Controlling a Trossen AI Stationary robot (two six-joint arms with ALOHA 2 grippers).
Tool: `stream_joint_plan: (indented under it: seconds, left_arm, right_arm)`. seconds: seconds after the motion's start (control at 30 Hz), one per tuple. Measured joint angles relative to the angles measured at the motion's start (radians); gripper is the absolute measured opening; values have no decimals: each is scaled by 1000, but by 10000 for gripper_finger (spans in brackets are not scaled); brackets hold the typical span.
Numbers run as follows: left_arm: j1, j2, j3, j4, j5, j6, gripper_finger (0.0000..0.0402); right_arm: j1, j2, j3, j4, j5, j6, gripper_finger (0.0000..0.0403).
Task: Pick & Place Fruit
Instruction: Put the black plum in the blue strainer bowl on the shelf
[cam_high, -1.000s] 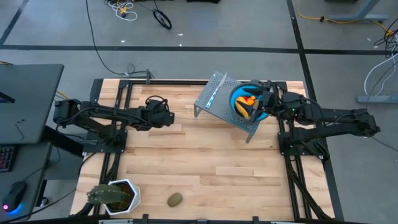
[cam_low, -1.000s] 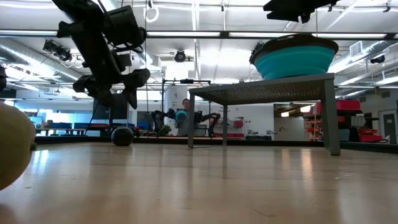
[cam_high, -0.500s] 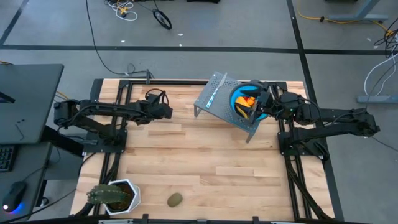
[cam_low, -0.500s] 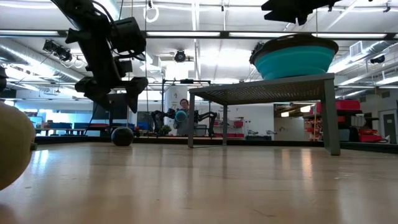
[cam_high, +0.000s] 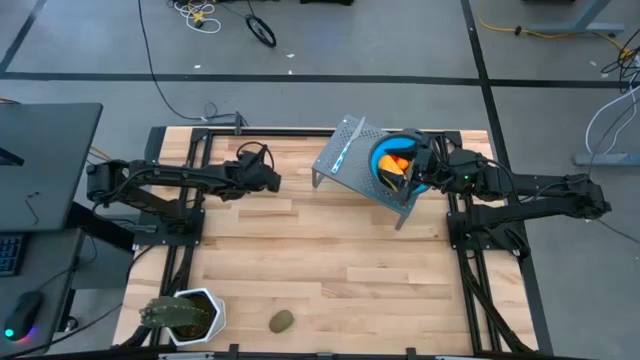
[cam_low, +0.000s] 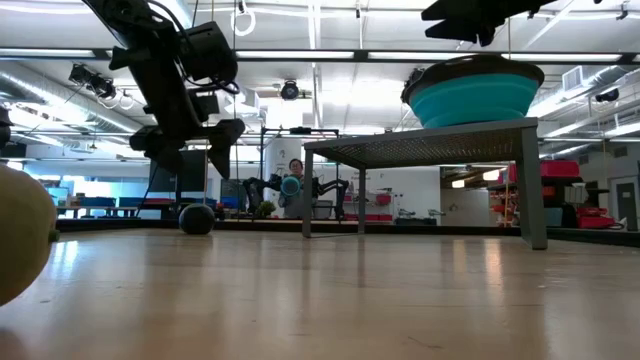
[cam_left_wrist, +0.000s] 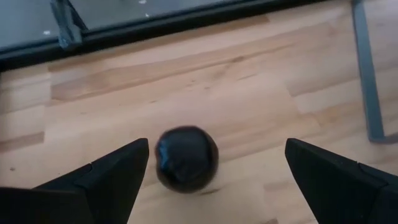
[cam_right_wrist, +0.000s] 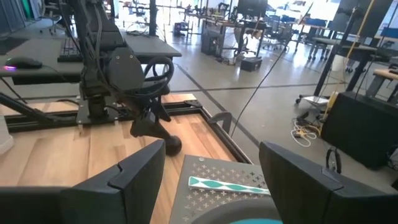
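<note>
The dark round fruit (cam_left_wrist: 186, 158) rests on the wood near the table's far left; it also shows in the low view (cam_low: 197, 218). My left gripper (cam_left_wrist: 217, 144) hovers above it, open, with the fruit nearer one finger; the low view shows the gripper (cam_low: 190, 158) clear of the fruit. My right gripper (cam_high: 415, 165) is open over the blue bowl (cam_high: 384, 160), which holds yellow and orange fruit pieces (cam_high: 396, 168). One olive-brown oval (cam_high: 281, 321) lies near the table's near edge.
The bowl (cam_low: 470, 95) sits on a grey perforated stand (cam_high: 345, 165) at the far right, beside a pale-blue stick (cam_right_wrist: 227, 182). A green spiky plant in a white pot (cam_high: 182, 315) stands at the near left corner. Bare wood (cam_high: 330, 250) lies across the middle.
My left gripper has moved a little toward the table's far edge, over the dark round fruit, opening wider. The fruit has not moved.
</note>
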Motion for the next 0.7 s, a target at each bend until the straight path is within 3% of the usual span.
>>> stream_joint_plan:
  seconds: [0.2,0.37,0.7]
  left_arm:
    - [11,16,0,31,42,41,387]
    - [96,43,0,29,210,70,387]
    - [216,81,-1,11,292,116,380]
  right_arm:
    - [0,0,0,95,-2,-32,272]
    - [0,-2,0,209,-3,-67,272]
    - [5,2,0,148,-21,-75,272]
